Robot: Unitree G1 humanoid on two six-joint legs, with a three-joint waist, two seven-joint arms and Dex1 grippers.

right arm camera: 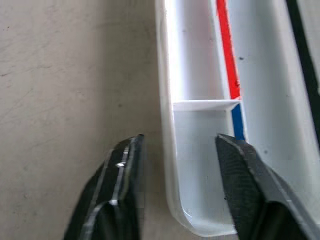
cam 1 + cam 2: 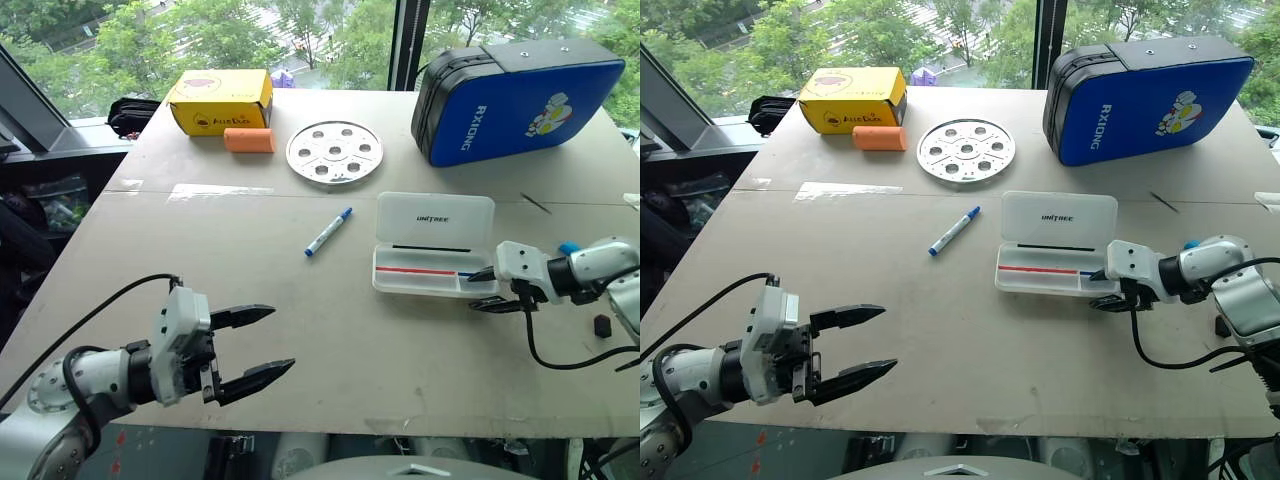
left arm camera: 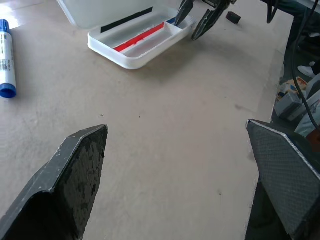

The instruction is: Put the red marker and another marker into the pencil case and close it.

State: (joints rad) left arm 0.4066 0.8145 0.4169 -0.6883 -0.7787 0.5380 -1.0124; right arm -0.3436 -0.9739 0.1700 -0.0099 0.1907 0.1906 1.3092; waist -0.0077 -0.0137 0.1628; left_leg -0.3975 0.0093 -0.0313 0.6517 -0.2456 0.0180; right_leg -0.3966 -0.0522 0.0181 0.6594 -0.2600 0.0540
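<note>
Flat white pencil case [image 2: 432, 270] lying open on the table [image 2: 300, 340] (lid back, red stripe inside), its near end straddled by the parted right gripper [image 2: 484, 290]; left gripper [image 2: 258, 346] wide open, well apart.

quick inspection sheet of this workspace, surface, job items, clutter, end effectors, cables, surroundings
surface: pale table, seam across the far part.
job's things: white pencil case open, lid laid back; a red-and-blue strip shows along its tray, too slim to tell whether it is a marker; blue-capped marker lies loose on the table left of the case.
clutter: yellow carton, orange cylinder, round perforated metal disc, large blue zip bag.
end effectors: left end effector open, holding nothing, above the near table; right end effector open, astride the case's near end wall.
cables: black cable loops under the right arm.
surroundings: windows with trees behind the table.
</note>
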